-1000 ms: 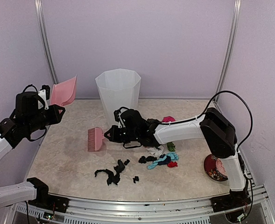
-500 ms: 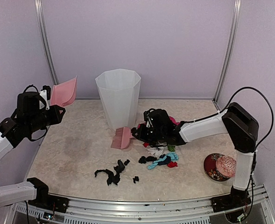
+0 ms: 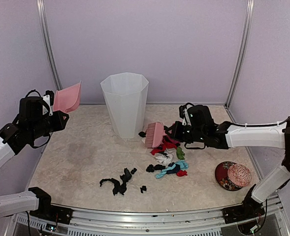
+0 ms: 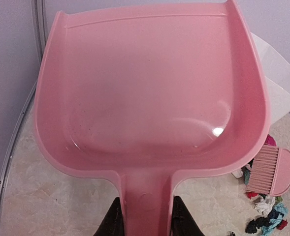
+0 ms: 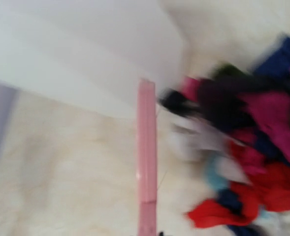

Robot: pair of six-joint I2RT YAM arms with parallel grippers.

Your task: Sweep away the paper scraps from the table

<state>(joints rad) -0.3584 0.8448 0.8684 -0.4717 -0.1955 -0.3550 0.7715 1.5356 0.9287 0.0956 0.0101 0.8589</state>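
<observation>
The paper scraps lie on the table (image 3: 76, 162) in two groups. A coloured heap (image 3: 168, 158) of red, white, teal and black bits sits right of centre, and black bits (image 3: 118, 183) lie nearer the front. My right gripper (image 3: 177, 132) is shut on the handle of a pink brush (image 3: 154, 134), whose head is held in the air over the heap's far left part. The right wrist view is blurred: the brush (image 5: 146, 157) shows edge-on beside the scraps (image 5: 248, 147). My left gripper (image 4: 146, 216) is shut on the handle of the pink dustpan (image 4: 149, 88), held high at the left (image 3: 67, 97).
A tall white bin (image 3: 124, 103) stands at the back centre, just left of the brush. A round red patterned dish (image 3: 232, 176) sits at the front right. Lilac walls ring the table, and a metal rail (image 3: 154, 214) runs along its front.
My right arm has swung the brush from left of centre across to the right, past the bin, up to the coloured heap. The left arm and dustpan have stayed put.
</observation>
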